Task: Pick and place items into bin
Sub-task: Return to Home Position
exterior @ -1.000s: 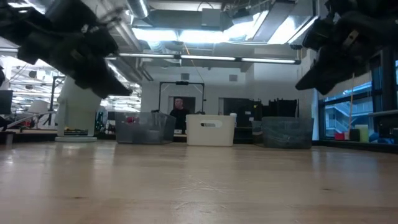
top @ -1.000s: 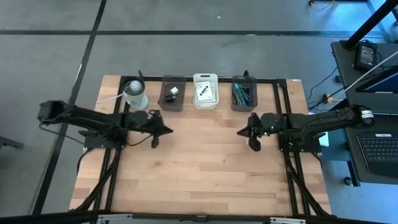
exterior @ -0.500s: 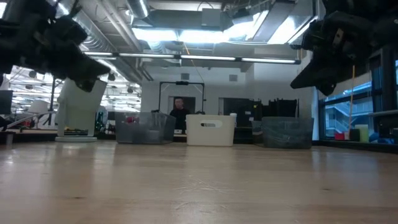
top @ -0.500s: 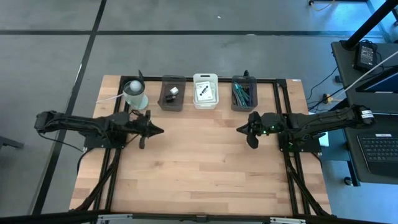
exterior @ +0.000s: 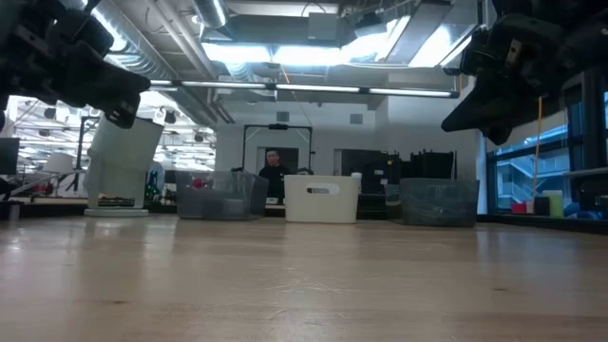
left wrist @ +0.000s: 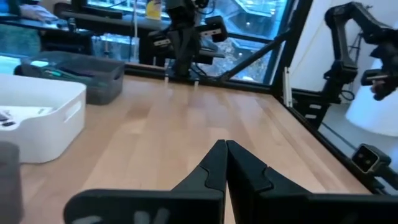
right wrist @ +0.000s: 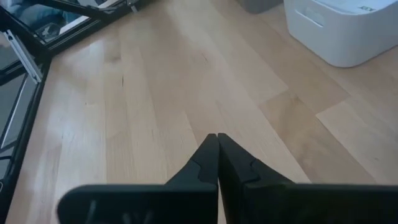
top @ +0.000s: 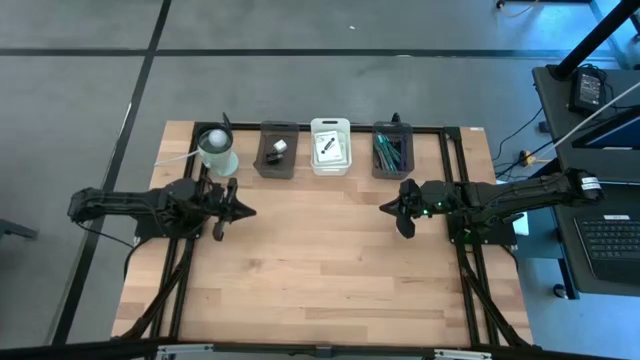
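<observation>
Three bins stand in a row at the table's far edge. The left dark grey bin holds a small white piece. A white packet with a black mark lies in the white bin. Teal and grey ties lie in the right dark grey bin. My left gripper is shut and empty, level above the table's left part. My right gripper is shut and empty, slanting down over the right part. The two grippers point toward each other.
A white cup-like cylinder stands at the far left, beside the bins. Bare wooden tabletop spreads between and in front of the arms. Black frame rails run along the table's sides. In the low view a person shows far behind the bins.
My left gripper has drawn back toward the table's left edge and tipped up until it points level. It has stayed shut and empty. My right gripper has kept its place.
</observation>
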`<state>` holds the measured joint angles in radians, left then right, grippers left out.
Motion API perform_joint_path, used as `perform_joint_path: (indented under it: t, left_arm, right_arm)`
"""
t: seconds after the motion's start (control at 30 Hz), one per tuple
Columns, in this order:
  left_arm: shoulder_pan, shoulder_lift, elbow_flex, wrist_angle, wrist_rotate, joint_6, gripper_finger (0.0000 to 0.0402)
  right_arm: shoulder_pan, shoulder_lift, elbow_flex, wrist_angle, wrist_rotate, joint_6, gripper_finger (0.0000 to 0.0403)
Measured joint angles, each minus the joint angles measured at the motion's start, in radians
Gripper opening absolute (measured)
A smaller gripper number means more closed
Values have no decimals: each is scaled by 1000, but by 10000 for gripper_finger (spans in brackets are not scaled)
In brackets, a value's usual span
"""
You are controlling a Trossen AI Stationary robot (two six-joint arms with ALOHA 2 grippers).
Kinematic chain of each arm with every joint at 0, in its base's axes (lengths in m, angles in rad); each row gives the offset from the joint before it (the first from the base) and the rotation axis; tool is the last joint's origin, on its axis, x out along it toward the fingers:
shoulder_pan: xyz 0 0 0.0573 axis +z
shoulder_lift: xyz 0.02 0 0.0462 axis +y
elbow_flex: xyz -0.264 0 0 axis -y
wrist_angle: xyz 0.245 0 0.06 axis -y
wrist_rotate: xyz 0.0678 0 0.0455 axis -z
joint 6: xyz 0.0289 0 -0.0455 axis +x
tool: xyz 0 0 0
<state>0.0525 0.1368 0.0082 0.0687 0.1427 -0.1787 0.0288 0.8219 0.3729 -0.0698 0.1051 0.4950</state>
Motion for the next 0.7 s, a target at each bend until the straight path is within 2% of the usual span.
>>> perform_joint_path:
  t: [0.33, 0.7]
  left_arm:
    - [2, -76, 0, -43, -54, 26, 2]
    - [2, -137, 4, -51, -55, -16, 2]
  right_arm:
    - [0, 0, 0, 4, 0, 8, 0]
    - [0, -1, 1, 136, 0, -6, 0]
